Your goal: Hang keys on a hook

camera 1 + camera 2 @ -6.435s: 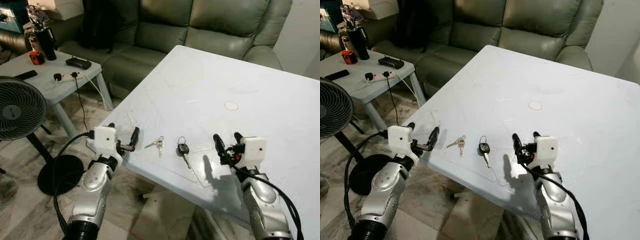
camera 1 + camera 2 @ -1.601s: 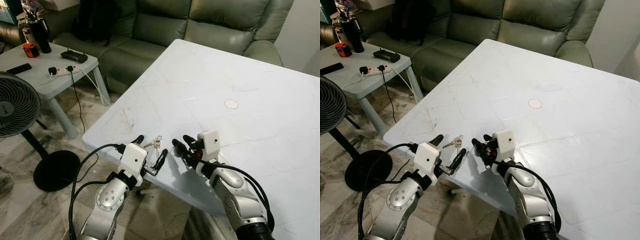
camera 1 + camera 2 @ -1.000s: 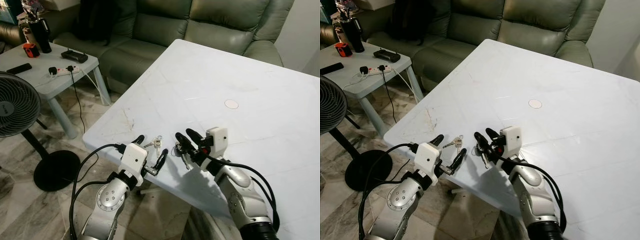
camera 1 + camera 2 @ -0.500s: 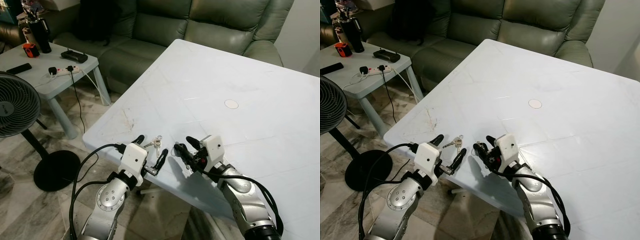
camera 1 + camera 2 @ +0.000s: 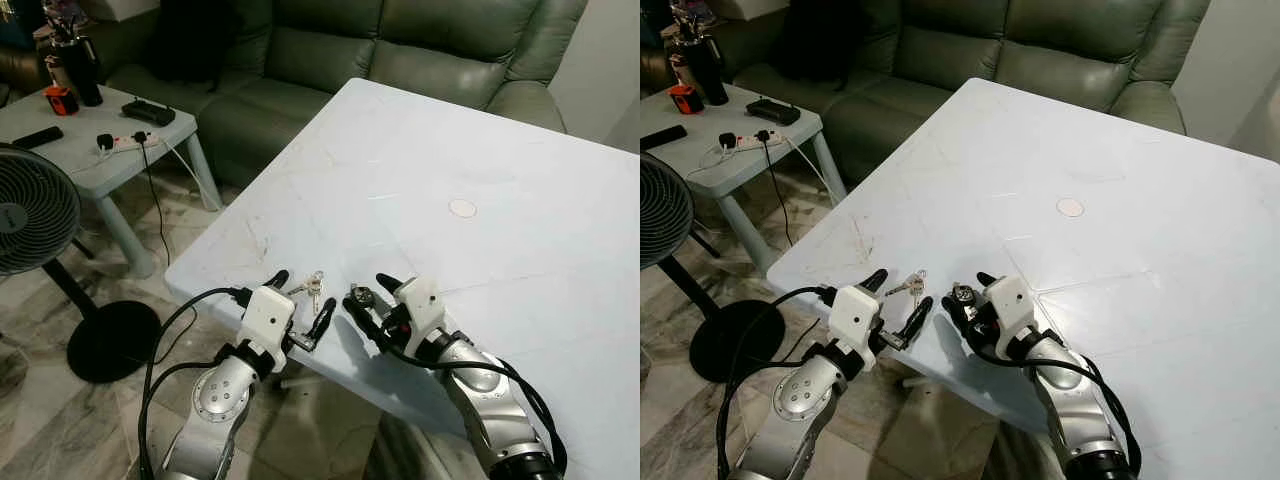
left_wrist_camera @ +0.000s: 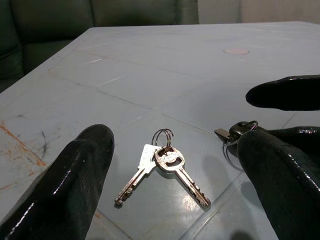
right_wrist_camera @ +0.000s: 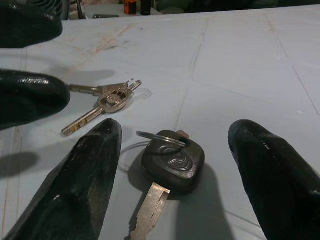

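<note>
Near table (image 5: 520, 150) edge: right end effector (image 7: 175, 195) splayed round car key (image 7: 172, 160); left end effector (image 6: 170, 180) splayed round 2 keys (image 6: 162, 167).

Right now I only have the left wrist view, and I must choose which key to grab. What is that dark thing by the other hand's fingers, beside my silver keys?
Observer: It is a black-headed car key on a ring, lying flat on the table between the open fingers of the right hand.
Operator: Is it gripped yet?
Observer: No. The right wrist view shows both fingers apart from the key, with bare table on either side.
Operator: And how near the edge am I?
Observer: The silver keys lie close to the table's near edge, between the open fingers of the left hand.
</note>
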`<state>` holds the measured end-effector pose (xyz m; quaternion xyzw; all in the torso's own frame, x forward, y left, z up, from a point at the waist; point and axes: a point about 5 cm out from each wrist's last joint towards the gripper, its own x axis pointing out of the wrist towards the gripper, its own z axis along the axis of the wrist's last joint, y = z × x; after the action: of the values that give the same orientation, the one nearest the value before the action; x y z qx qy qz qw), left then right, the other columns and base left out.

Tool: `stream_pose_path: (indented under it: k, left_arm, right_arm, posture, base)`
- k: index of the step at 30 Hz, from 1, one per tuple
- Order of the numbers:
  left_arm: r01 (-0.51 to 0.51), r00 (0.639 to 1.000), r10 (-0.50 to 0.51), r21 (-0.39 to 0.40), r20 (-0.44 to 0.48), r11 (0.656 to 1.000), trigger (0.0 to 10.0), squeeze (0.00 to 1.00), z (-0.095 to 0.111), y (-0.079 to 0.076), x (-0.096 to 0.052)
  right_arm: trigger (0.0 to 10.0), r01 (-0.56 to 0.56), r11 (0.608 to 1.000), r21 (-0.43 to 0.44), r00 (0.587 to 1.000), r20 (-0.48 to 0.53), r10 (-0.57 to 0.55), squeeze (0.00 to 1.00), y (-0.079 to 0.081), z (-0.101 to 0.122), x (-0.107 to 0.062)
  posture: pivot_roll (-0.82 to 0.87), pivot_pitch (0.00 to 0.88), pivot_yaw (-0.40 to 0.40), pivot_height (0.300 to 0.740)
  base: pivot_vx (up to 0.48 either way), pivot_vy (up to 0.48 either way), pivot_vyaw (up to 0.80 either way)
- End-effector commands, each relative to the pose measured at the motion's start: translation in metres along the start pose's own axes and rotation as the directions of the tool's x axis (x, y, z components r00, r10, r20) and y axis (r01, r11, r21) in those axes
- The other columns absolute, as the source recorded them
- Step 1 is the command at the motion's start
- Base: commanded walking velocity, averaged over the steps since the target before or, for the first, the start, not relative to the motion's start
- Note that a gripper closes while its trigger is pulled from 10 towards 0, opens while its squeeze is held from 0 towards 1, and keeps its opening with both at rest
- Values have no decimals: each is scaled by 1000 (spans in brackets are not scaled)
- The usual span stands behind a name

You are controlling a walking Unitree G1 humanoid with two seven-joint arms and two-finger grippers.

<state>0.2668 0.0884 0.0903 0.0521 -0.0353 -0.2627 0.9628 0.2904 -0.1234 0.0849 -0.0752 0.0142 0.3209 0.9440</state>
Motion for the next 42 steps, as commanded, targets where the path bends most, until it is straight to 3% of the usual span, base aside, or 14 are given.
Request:
stream_pose_path:
  k: [1, 6, 7, 9, 10, 12, 13, 14, 15, 17, 18, 35, 39, 42]
  left_arm:
    - [5, 1000, -5, 11, 3, 1000, 10000, 0, 2, -1, -1]
    - [6, 1000, -6, 11, 4, 1000, 10000, 0, 2, -1, 0]
    - [6, 1000, -6, 11, 4, 1000, 10000, 0, 2, -1, 0]
    - [6, 1000, -6, 11, 4, 1000, 10000, 0, 2, -1, 0]
    - [4, 1000, -4, 11, 4, 1000, 10000, 0, 2, -1, 0]
    - [3, 1000, -4, 11, 3, 1000, 10000, 0, 2, -2, 0]
    - [3, 1000, -3, 11, 4, 1000, 10000, 0, 3, -2, 0]
    - [3, 1000, -3, 11, 5, 1000, 10000, 0, 3, -2, 0]
    - [2, 1000, -2, 11, 4, 1000, 10000, 0, 3, -2, -1]
    - [1, 1000, -1, 10, 4, 1000, 10000, 0, 3, -2, -1]
    - [1, 1000, -1, 10, 5, 1000, 10000, 0, 3, -2, -1]
    - [-2, 1000, 2, 4, 2, 1000, 10000, 0, 3, -2, -2]
    - [-3, 1000, 3, 2, 2, 1000, 10000, 0, 3, -2, -2]
    - [-5, 1000, 5, 1, 1, 1000, 10000, 0, 2, -2, -2]
  right_arm:
    - [10000, -1, 1000, -6, 1000, 7, 1, 0, 2, 0, 0]
    - [9765, 14, 1000, -23, 1000, 9, -14, 0, 5, -1, 2]
    - [8392, 15, 1000, -20, 1000, 10, -14, 0, 6, -2, 3]
    - [8392, 15, 1000, -24, 999, 29, -15, 0, 7, 0, 3]
    - [2510, 54, 998, -38, 998, 19, -53, 0, 9, -2, 5]
    - [2510, 68, 997, -37, 997, 27, -67, 0, 10, -2, 5]
    - [4549, 74, 997, -37, 997, 6, -74, 0, 11, -3, 7]
    - [4549, 76, 996, -36, 997, -7, -76, 0, 11, -4, 7]
    - [2039, 59, 998, -34, 998, 7, -59, 0, 15, -4, 7]
    - [4549, 60, 998, -32, 998, -1, -60, 0, 17, -5, 7]
    - [3608, 60, 998, -29, 998, -4, -61, 0, 17, -6, 7]
    - [3922, 63, 997, -33, 998, 6, -63, 0, 18, -6, 8]
    - [1922, 54, 998, -27, 998, 23, -54, 0, 20, -4, 7]
    - [2980, 63, 998, -24, 998, 20, -62, 0, 19, -5, 8]
  posture:
    - [22, 97, -24, 740]
    - [22, 97, -24, 740]
    - [22, 97, -24, 740]
    - [25, 96, -27, 740]
    - [27, 96, -28, 740]
    - [27, 96, -28, 740]
    - [27, 98, -28, 740]
    - [27, 98, -28, 740]
    - [27, 98, -28, 740]
    - [28, 101, -28, 740]
    - [27, 101, -29, 740]
    - [27, 107, -30, 740]
    - [29, 107, -32, 740]
    - [29, 107, -32, 740]
  base:
    - [0, 0, 0]
    - [0, 0, 0]
    - [0, 0, 0]
    - [0, 0, 0]
    - [0, 0, 0]
    - [0, 0, 0]
    - [0, 0, 0]
    - [0, 0, 0]
    - [0, 0, 0]
    - [0, 0, 0]
    - [0, 0, 0]
    - [0, 0, 0]
    - [0, 0, 0]
    - [0, 0, 0]
